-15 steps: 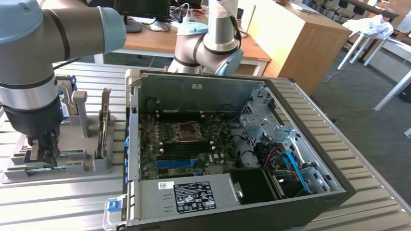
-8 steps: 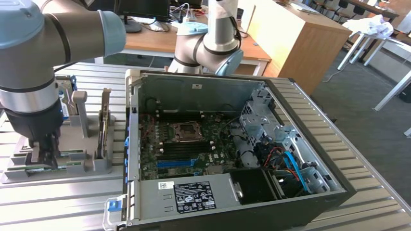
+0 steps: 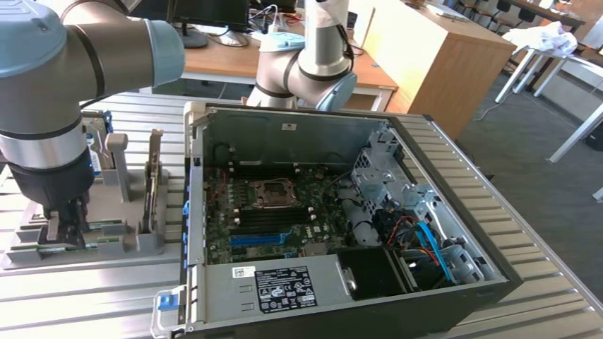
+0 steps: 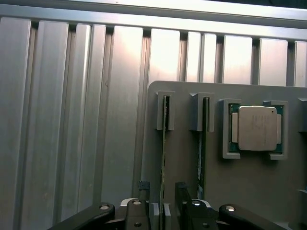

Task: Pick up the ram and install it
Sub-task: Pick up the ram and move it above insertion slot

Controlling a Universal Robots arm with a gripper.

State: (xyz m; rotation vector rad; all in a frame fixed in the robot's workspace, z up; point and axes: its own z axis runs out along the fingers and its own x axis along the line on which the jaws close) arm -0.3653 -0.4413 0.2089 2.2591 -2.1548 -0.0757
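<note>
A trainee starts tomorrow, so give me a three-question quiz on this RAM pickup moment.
1. True or false: the gripper is shut on the ram.
2. What lies in the holder's square pocket? A hard drive, B processor, C fan.
3. Fill in: beside the ram, ___ more stick stands on edge in the holder.
Key: 1 false, it stands open astride the ram; 2 B; 3 one.

Gripper [image 4: 168,207] apparently astride edge-on ram [image 4: 164,143]
</note>
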